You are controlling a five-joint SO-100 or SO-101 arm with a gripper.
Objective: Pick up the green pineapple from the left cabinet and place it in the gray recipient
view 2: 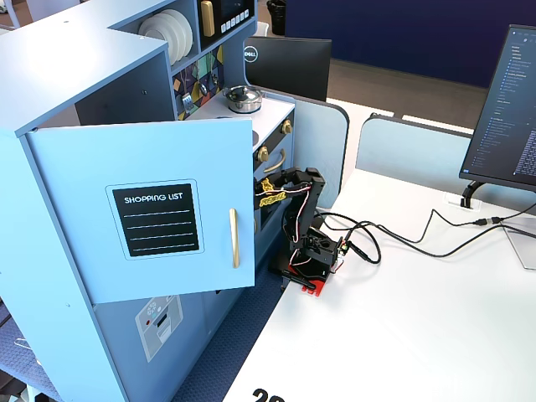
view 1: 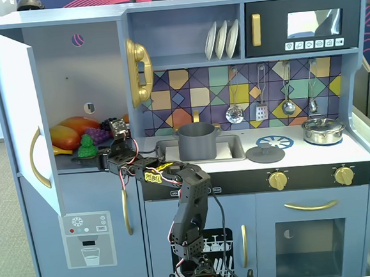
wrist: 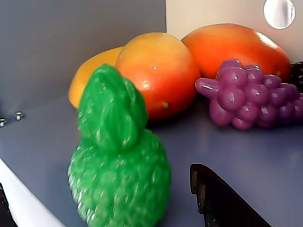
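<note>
The green pineapple (view 1: pixel 86 146) stands upright at the front of the shelf in the open left cabinet (view 1: pixel 71 70). In the wrist view it (wrist: pixel 118 165) fills the lower left. My gripper (view 1: pixel 94 159) reaches into the cabinet from the right in a fixed view. It is open (wrist: pixel 99 191), with the pineapple between its jaws. One dark finger (wrist: pixel 222 201) shows just right of the fruit, with a small gap to it. The gray recipient (view 1: pixel 197 141) stands in the sink, right of the cabinet. In the other fixed view the open door (view 2: pixel 142 209) hides the gripper and the fruit.
Orange-red mangoes (wrist: pixel 161 71) and a purple grape bunch (wrist: pixel 246 99) lie behind the pineapple on the shelf. The open cabinet door (view 1: pixel 20 119) swings out to the left. A shiny steel lidded pot (view 1: pixel 323 129) sits on the stove at the right. Cables (view 2: pixel 402 239) lie on the white table.
</note>
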